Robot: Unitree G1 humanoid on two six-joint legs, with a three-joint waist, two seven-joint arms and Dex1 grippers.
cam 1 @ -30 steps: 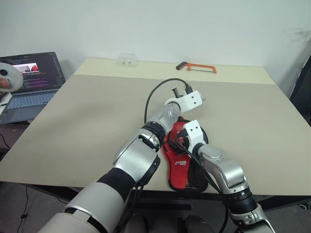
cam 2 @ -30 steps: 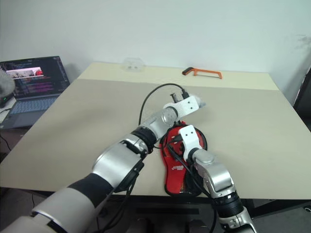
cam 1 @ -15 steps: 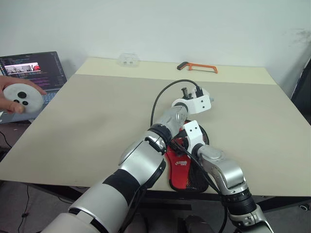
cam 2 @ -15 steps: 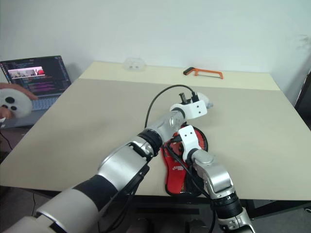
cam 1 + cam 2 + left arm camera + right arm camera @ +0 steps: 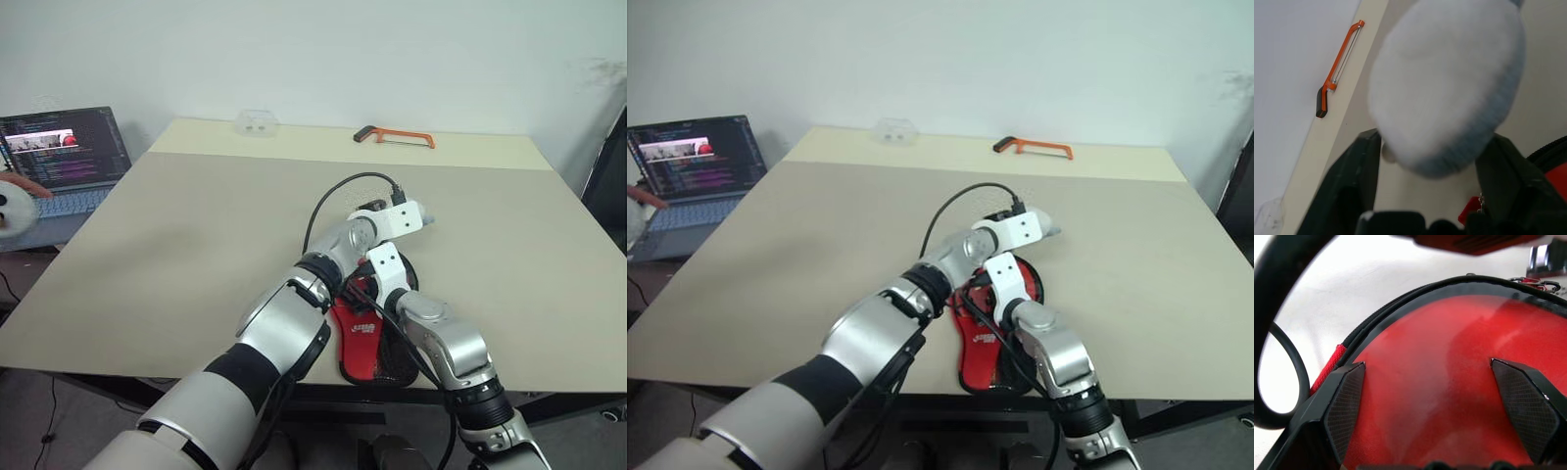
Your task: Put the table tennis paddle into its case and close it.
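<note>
My right gripper over the red case at the near table edge.

My right gripper [image 5: 1440,416] hangs just above the case [image 5: 364,338] with its fingers [image 5: 1344,409] spread wide, the red face between them, holding nothing. My left gripper [image 5: 1435,191] reaches across past the case's far end, jaws apart around a white and blue-grey plush thing that sits between the fingers; I cannot tell whether they touch it. The case lies flat near the front edge of the table [image 5: 196,225], its narrow end toward me, red side up with a black zip rim, white logo and mesh pocket. I cannot make out the paddle apart from the case. Open tabletop spreads left, right and beyond; an orange-handled saw [image 5: 395,136] lies well apart at the far edge, a laptop [image 5: 61,162] off to the left.
</note>
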